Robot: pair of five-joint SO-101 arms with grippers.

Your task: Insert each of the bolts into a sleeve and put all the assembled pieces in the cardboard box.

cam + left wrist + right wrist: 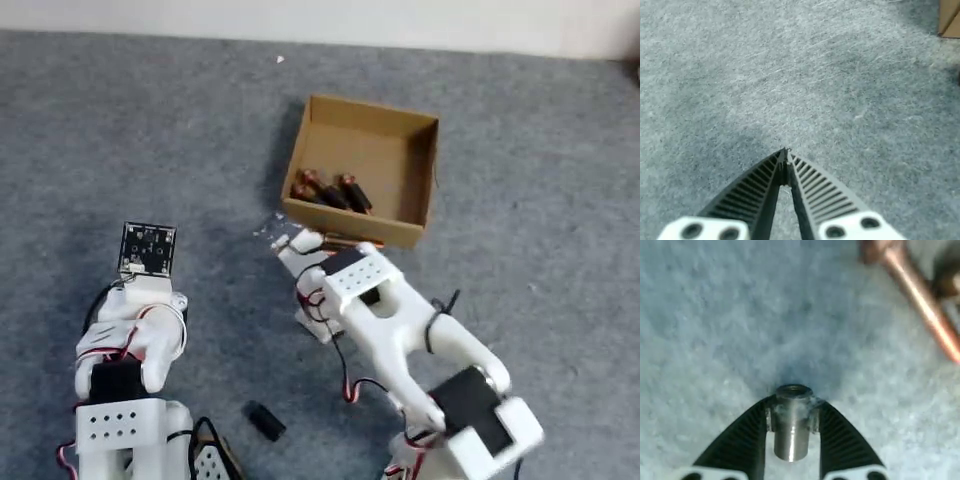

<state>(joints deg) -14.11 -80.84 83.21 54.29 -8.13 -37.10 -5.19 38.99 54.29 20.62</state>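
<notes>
Sleeve [791, 437], a stiff little metal tube I judge light but slick, sits pinched across its middle in my right claw [792, 404], bore facing forward, the copper bolt [920, 295] lying just ahead beside the cardboard box [340, 222] wall, which crowds the approach, while my left claw [785, 156] is closed on nothing.

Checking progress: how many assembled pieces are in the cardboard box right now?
3 assembled pieces, close together at the front-left of the cardboard box: left piece, middle piece, right piece. They overlap, so another may be hidden.
</notes>
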